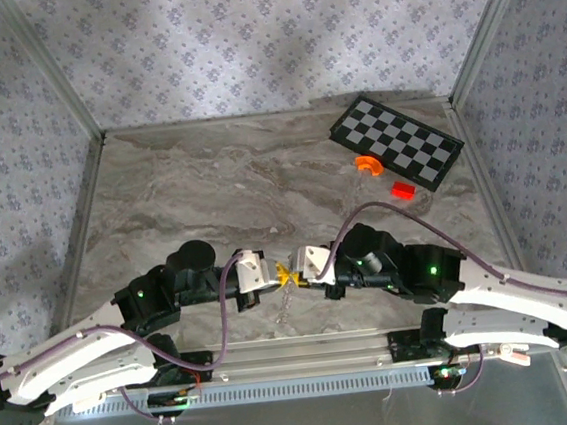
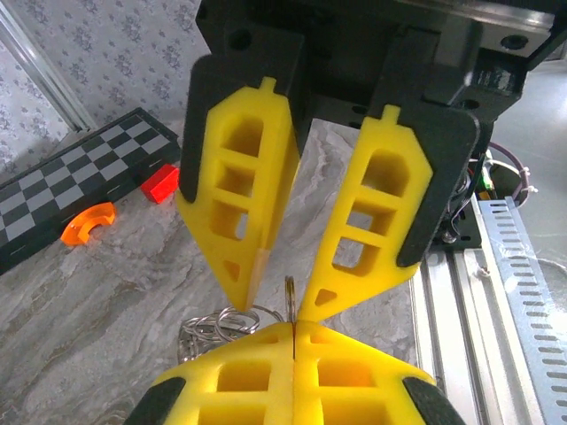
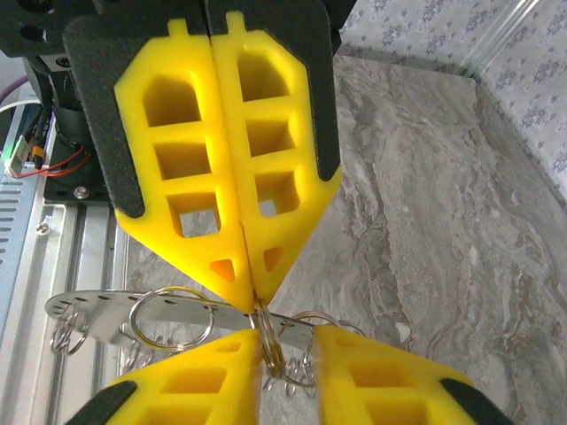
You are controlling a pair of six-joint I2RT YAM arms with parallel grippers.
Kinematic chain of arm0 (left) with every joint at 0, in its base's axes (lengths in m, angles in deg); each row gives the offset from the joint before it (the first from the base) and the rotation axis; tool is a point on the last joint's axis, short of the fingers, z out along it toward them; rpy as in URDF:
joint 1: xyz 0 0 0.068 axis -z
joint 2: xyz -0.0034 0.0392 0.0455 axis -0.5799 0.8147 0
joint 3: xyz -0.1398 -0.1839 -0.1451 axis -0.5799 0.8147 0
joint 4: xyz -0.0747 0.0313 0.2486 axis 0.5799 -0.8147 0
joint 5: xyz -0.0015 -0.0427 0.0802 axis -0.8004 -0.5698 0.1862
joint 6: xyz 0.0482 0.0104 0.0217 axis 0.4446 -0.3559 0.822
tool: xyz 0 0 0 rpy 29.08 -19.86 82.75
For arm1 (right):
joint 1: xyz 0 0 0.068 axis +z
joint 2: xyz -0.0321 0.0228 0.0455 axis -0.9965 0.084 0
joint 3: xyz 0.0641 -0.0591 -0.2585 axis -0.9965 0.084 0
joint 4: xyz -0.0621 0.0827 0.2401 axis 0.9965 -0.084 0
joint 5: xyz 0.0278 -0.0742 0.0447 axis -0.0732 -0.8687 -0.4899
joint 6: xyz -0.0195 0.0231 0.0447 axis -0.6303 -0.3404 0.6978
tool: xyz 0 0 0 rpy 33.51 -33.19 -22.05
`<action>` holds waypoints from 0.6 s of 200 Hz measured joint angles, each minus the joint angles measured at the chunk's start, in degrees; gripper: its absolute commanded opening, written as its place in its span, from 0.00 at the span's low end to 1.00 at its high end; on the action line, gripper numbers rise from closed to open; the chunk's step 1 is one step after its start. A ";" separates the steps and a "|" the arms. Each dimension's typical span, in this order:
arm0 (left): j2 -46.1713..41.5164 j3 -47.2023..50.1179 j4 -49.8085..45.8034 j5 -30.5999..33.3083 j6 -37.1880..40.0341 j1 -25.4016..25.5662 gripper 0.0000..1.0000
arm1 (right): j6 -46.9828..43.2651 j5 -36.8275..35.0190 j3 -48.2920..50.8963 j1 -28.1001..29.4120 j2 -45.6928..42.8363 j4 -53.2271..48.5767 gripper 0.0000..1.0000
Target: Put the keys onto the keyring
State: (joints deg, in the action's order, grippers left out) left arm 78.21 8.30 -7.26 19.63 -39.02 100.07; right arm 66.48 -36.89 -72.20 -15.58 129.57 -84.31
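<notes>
Centrally, the keyring (image 3: pixel 270 341) is pinched edge-on and upright in the closed left gripper (image 3: pixel 252 301), its plane in line with the finger seam. Around the keyring the right gripper (image 3: pixel 288 345) is held slightly open. Just behind the keyring a flat perforated metal strip (image 3: pixel 97 312) and further rings (image 3: pixel 168 320) are seen. Well beyond the keyring, a checkerboard (image 1: pixel 397 141), orange curved piece (image 1: pixel 366 165) and red block (image 1: pixel 402 190) are laid on the counter (image 1: pixel 211 189).
</notes>
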 measured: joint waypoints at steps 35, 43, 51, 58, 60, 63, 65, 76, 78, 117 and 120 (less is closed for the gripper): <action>0.00 0.00 -0.02 0.59 0.22 0.02 0.00 | 0.20 0.07 0.04 -0.17 0.04 0.20 0.04; 0.00 -0.04 0.00 1.03 0.28 0.00 0.00 | 0.15 0.09 0.24 -0.24 -0.09 0.31 0.01; 0.00 -0.09 0.02 1.16 0.28 0.00 0.03 | 0.00 0.15 0.63 -0.24 -0.35 0.74 0.00; -0.02 -0.09 0.02 1.20 0.39 0.00 0.09 | 0.11 0.26 1.03 -0.26 -0.66 1.18 0.00; -0.02 -0.09 0.02 1.20 0.39 0.02 0.10 | 0.13 0.24 1.18 -0.26 -0.76 1.40 0.00; -0.02 -0.09 0.07 1.20 0.39 0.00 0.12 | 0.11 0.26 1.42 -0.26 -0.92 1.68 0.00; -0.02 -0.09 0.09 1.18 0.44 0.00 0.13 | 0.13 0.28 1.60 -0.26 -1.05 1.92 0.00; -0.20 -0.09 0.55 1.03 0.11 0.02 0.19 | 0.11 0.57 2.91 -0.26 -1.95 3.67 0.00; -0.26 -0.09 0.66 0.94 0.11 0.02 0.20 | 0.11 0.68 3.26 -0.26 -2.19 4.07 0.00; -5.75 1.81 4.94 -0.81 -1.99 0.33 0.26 | 1.31 4.46 9.77 -1.29 -7.26 11.15 0.00; -6.36 2.12 5.27 -0.98 -2.27 0.35 0.26 | 1.64 4.92 10.14 -1.40 -7.63 11.72 0.00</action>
State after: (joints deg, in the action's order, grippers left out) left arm 71.85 10.42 -1.99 18.65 -41.29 100.42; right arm 68.12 -31.97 -62.05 -16.98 121.94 -72.59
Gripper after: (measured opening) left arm 0.251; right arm 0.052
